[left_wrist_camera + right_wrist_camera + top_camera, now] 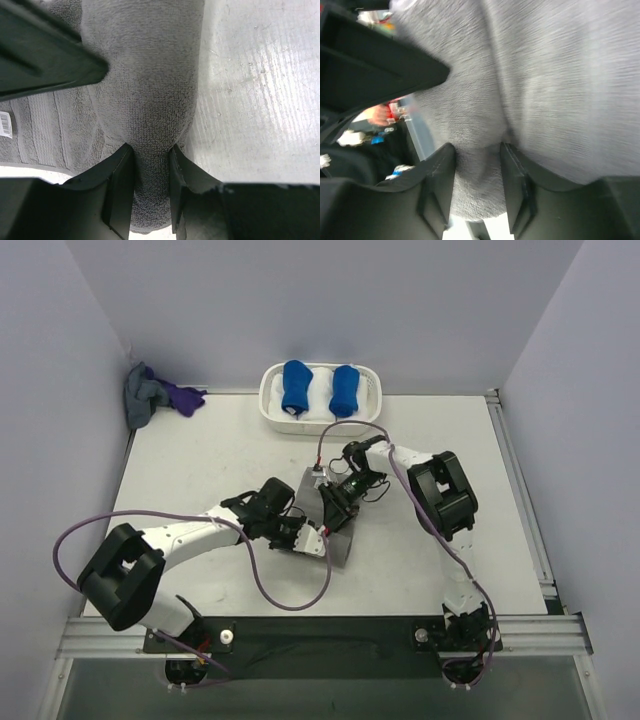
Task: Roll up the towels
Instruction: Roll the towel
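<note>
Between the jaws of our left gripper [150,152] the rolled end of the grey towel [145,70] sat pinched; our right gripper [477,150] was opening around a fold. The roll ran ahead of both; we judged that uneven pulling could skew or loosen it.

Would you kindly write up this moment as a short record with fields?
task item: grey towel, mid-table, one side bunched into a thick roll, the rest flat
left gripper: closed on the roll
right gripper: opening around a thick fold of the same towel
far edge: white basket holding two blue towel rolls
far-left corner: grey cloth beside purple cloth
</note>
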Action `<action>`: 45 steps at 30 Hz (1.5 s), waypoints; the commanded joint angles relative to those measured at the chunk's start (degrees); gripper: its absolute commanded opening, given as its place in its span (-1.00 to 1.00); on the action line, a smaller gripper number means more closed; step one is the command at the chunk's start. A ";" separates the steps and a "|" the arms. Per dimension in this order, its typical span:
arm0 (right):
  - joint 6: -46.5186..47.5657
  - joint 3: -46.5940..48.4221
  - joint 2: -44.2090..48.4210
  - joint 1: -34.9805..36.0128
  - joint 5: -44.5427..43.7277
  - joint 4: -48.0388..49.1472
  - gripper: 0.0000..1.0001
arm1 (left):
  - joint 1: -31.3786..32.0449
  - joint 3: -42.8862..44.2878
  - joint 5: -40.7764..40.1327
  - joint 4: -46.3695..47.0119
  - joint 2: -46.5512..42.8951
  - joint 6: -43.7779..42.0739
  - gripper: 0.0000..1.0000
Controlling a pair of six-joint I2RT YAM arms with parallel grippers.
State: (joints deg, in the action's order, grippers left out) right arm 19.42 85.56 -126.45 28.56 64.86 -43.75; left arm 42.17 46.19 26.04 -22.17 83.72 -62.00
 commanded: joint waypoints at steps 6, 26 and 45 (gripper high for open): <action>-7.99 9.88 -0.19 -2.98 -20.81 0.24 -0.10 | 2.39 0.56 -2.93 -12.72 0.04 8.11 -0.81; -10.98 24.49 -6.89 -2.88 -29.35 -1.60 -0.15 | -4.72 13.30 10.41 -23.88 17.52 17.88 -0.77; -5.01 -1.60 32.37 -12.91 -21.88 4.01 0.19 | -11.06 38.85 13.86 -41.88 42.19 18.84 -0.66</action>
State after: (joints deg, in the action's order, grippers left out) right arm 10.55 88.79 -101.23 15.68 39.90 -40.47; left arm 30.74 82.56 48.49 -61.78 117.73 -43.16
